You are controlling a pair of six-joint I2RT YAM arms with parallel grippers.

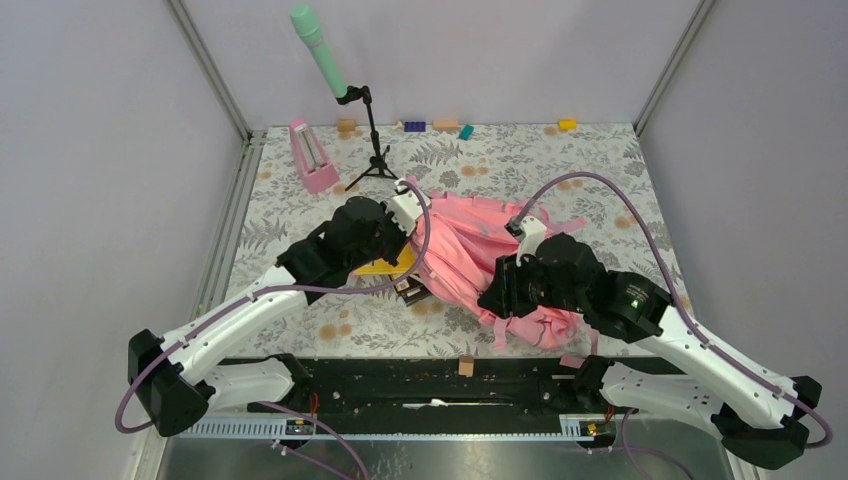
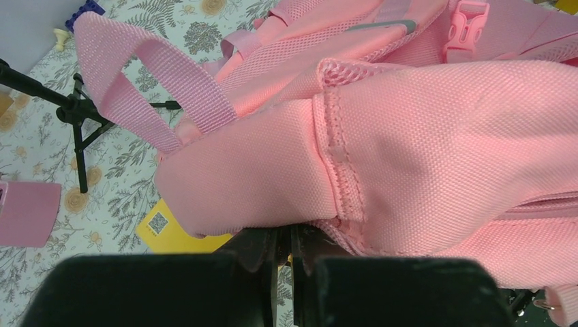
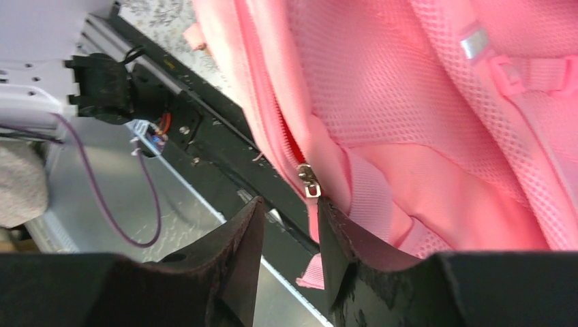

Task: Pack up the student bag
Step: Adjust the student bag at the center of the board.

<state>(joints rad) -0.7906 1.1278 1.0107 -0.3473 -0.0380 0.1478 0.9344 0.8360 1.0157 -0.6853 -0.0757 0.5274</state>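
Right gripper (image 3: pixel 287 204), nearest the lens in its own wrist view, holds its jaws a narrow gap apart. A metal zip pull (image 3: pixel 308 178) on the student bag (image 3: pixel 422 102) sits at the mouth of that gap; whether either jaw touches it cannot be told. Beyond the pull, the bag shows pink mesh padding and webbing straps.

Seen from above, the student bag lies on its side right of centre on the table (image 1: pixel 600 170). Its long axis runs diagonally from far left to near right. The near end reaches the table's front edge, just beside the black rail (image 1: pixel 400 385). The carry loop (image 2: pixel 136 75) stands at the far-left end, so the bag's top probably points away from the arm bases.

Left gripper (image 2: pixel 286 235) is closed at the bag's left edge, with a fold of pink fabric bunched directly at its tips.

A yellow card (image 2: pixel 170 228) printed with a square code lies flat under that edge, partly covered by the bag. Farther out, near the far-left corner, a pink metronome (image 1: pixel 313 157) stands upright. Just beside it, a mint-green microphone (image 1: pixel 320 50) tilts on a black tripod stand (image 1: pixel 372 140). Small coloured blocks (image 1: pixel 414 126) line the far edge, well apart from the bag.
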